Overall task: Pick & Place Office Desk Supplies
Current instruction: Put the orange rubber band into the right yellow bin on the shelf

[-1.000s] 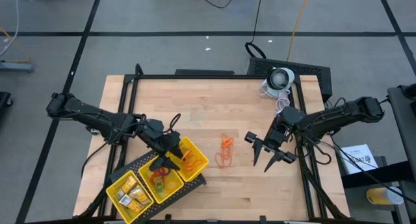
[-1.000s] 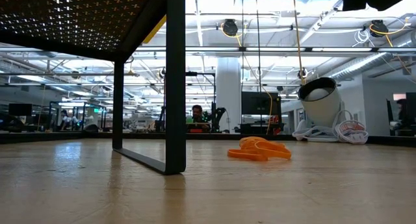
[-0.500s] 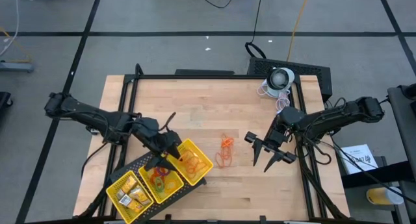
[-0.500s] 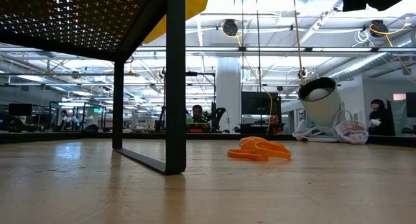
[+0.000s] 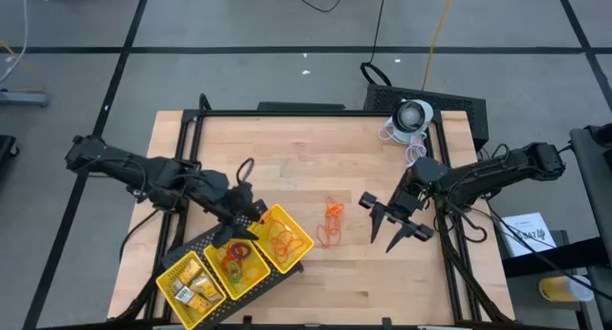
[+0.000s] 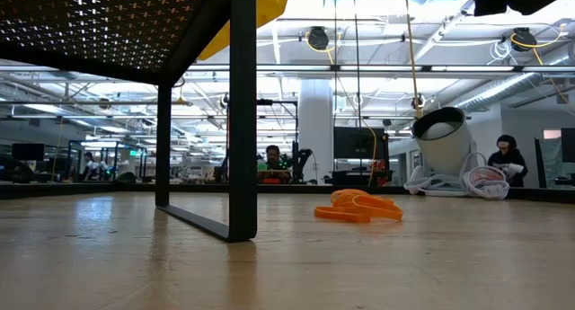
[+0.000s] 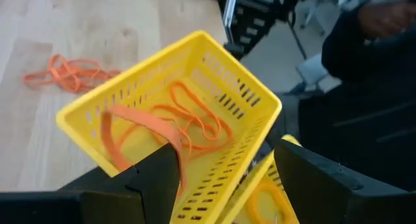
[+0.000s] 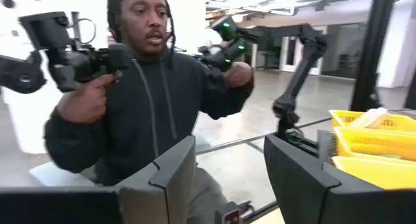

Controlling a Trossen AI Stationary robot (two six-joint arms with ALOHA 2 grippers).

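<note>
A yellow three-compartment tray (image 5: 304, 236) sits on a raised black stand at the table's near left. Its compartments hold gold blocky pieces (image 5: 191, 287), coloured rings (image 5: 237, 263) and orange rubber bands (image 5: 282, 241) (image 7: 195, 117). More orange bands (image 5: 331, 223) (image 6: 358, 207) (image 7: 68, 71) lie in a loose heap on the table's middle. My left gripper (image 5: 239, 218) (image 7: 224, 152) hangs open over the tray's band compartment. My right gripper (image 5: 382, 244) (image 8: 227, 152) waits open, roughly level, just right of the loose heap. My left gripper is open above the band compartment. One orange band (image 7: 133, 123) lies draped beside one finger (image 7: 159, 175), part of it over the compartment's inside. Whether the finger touches that band, I cannot tell.
A white round device (image 5: 413, 115) (image 6: 440, 135) with cables stands at the far right corner. The stand's black legs (image 6: 241, 121) rise from the table near the tray. A person (image 8: 143, 87) stands beyond the table's near side. Bare wood lies around the heap.
My left gripper has drawn back a little toward the table's far edge. The tray's band compartment has shifted slightly toward the table's right.
</note>
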